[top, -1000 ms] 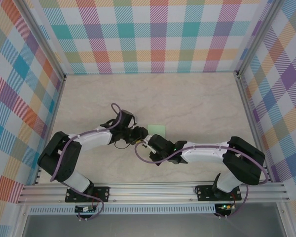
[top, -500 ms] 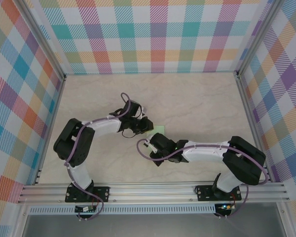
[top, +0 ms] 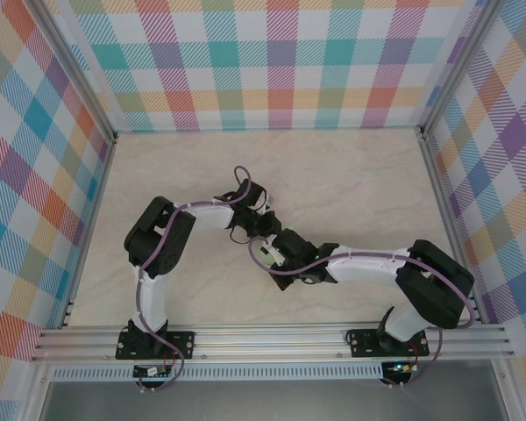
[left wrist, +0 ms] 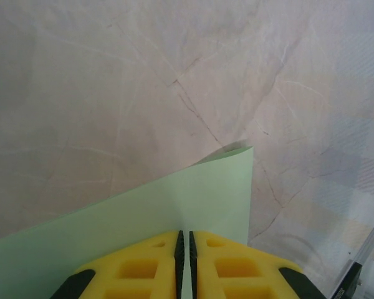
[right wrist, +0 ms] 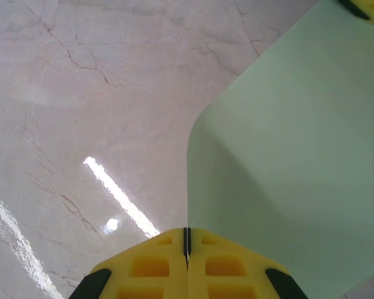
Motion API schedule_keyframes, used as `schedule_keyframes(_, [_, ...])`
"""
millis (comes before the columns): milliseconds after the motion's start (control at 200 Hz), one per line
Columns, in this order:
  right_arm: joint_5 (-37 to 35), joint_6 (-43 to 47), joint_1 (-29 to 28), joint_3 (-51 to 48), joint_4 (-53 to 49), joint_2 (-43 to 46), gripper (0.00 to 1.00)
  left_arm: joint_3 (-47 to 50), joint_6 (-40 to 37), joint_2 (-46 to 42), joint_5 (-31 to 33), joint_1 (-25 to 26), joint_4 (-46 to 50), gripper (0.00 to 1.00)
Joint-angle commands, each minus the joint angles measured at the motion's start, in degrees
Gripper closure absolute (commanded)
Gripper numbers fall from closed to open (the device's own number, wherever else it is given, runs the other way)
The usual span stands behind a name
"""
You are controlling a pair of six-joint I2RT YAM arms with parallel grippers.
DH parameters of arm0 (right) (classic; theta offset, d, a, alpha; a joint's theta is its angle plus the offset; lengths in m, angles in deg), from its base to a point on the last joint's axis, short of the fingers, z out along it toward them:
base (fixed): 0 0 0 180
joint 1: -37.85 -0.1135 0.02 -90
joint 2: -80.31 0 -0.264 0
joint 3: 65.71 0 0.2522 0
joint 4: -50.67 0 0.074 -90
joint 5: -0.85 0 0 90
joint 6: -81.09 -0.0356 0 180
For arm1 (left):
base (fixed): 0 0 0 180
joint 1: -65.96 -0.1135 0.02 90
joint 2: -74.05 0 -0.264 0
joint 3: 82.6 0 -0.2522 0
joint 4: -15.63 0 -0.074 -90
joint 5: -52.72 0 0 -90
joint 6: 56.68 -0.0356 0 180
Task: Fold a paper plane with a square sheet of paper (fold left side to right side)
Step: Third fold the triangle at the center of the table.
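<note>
Square sheet of paper (left wrist: pixel 174 199) runs toward 12 o'clock from the left gripper (left wrist: pixel 185 235), closing on its edge. Right wrist view: the right gripper (right wrist: pixel 187 232) pinches another edge, the sheet spreading toward 2 o'clock. Overhead, both grippers meet at the centre of the table (top: pixel 359 175), left at 11 o'clock of right.

Left arm (top: pixel 202 213): bent inward.
Right arm (top: pixel 368 263): stretched leftward.
Left end effector (left wrist: pixel 185 235): yellow fingers closing on pale green square sheet of paper (left wrist: pixel 143 205).
Right end effector (right wrist: pixel 187 232): pinching the same sheet.
</note>
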Motion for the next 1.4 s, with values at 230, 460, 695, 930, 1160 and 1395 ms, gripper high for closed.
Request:
schedule_keyframes(230, [6.1,-3.6,6.4,-0.6,-2.7,2.6,1.0,-0.3,-2.2,3.4,3.0,0.9,3.9,0.87])
schedule_keyframes(460, [5.8,-4.7,8.5,0.3,-4.1,0.4,1.0,-0.8,-2.3,3.6,3.2,1.3,4.4,0.88])
schedule_keyframes(695, [4.8,-5.6,9.7,1.7,-5.5,-1.7,1.0,-1.1,-2.3,3.7,3.5,1.6,4.7,0.88])
schedule_keyframes(930, [4.3,-6.1,10.9,1.9,-5.4,-1.7,1.0,-1.1,-2.3,4.1,3.6,1.7,4.8,0.88])
schedule_keyframes(1160, [4.0,-5.9,11.4,2.3,-6.0,-2.3,1.0,-1.2,-2.3,4.2,3.6,1.8,4.8,0.89])
schedule_keyframes(1395, [3.6,-5.7,11.5,3.0,-6.0,-3.1,1.0,-1.4,-2.3,4.3,3.7,1.9,5.1,0.89])
